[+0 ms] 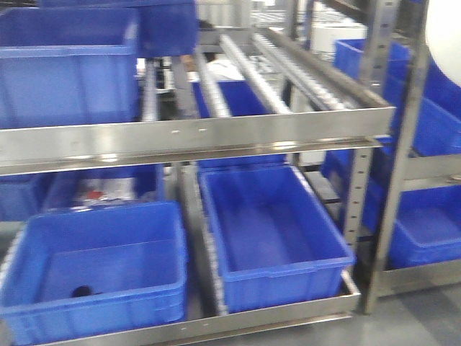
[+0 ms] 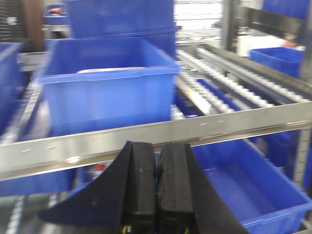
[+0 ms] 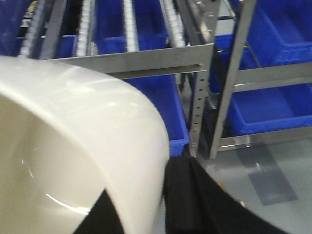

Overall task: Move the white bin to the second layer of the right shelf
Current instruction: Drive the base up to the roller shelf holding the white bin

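Right claw (image 3: 141, 209) pinched the white bin (image 3: 73, 146) by its rim, at 2 o'clock in the front view, not yet on the roller level (image 3: 129, 24). That glossy rim could've slipped, or the bin could've clipped the steel front rail (image 3: 131, 66). Left claw (image 2: 156, 165) was pressed together, empty.

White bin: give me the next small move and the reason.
Probably carry the white bin leftward toward the bare roller lanes. The right gripper grips its wall, yet the front view shows it at the picture's right edge, beyond the rack post, not over the rollers.
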`<state>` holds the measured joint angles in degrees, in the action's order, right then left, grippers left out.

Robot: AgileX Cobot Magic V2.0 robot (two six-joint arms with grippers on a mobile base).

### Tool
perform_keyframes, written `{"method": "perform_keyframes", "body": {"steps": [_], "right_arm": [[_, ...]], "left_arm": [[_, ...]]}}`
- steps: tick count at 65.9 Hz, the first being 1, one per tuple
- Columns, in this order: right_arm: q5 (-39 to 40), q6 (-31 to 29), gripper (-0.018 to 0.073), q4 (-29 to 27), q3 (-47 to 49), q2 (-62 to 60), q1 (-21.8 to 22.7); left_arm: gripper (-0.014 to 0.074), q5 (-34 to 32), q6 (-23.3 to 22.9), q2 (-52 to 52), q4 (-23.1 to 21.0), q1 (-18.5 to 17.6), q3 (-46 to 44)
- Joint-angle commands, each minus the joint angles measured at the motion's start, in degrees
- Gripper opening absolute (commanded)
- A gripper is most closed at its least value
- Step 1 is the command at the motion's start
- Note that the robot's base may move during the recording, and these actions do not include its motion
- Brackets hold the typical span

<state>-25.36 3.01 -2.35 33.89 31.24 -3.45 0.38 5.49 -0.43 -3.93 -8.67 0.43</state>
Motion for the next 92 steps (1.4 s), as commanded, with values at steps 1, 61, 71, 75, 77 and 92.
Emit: {"method": "perform_keyframes", "body": {"steps": [1,61,71,75,77,92], "right_arm": [[5.7,-0.2,0.0024,0.2,1.8,0.1,0.3],[5.7,-0.2,0.0024,0.2,1.8,0.1,0.3],[5.7,-0.2,0.0024,0.2,1.8,0.1,0.3],[5.7,-0.2,0.0024,0.2,1.8,0.1,0.3],[5.7,-0.2,0.0024,0.2,1.8,0.1,0.3],[5.7,-0.2,0.0024,0.2,1.8,0.1,0.3]], "left_arm": [[0.0085,-5.0,-0.4,-0.8,-0.3,-0.1,1.9],[0.0085,-5.0,-0.4,-0.8,-0.3,-0.1,1.9],[0.0085,-5.0,-0.4,-0.8,-0.3,-0.1,1.9],[0.0085,-5.0,-0.4,-0.8,-0.3,-0.1,1.9],[0.0085,-5.0,-0.4,-0.8,-0.3,-0.1,1.9],[0.0085,-5.0,-0.4,-0.8,-0.3,-0.1,1.9]]}}
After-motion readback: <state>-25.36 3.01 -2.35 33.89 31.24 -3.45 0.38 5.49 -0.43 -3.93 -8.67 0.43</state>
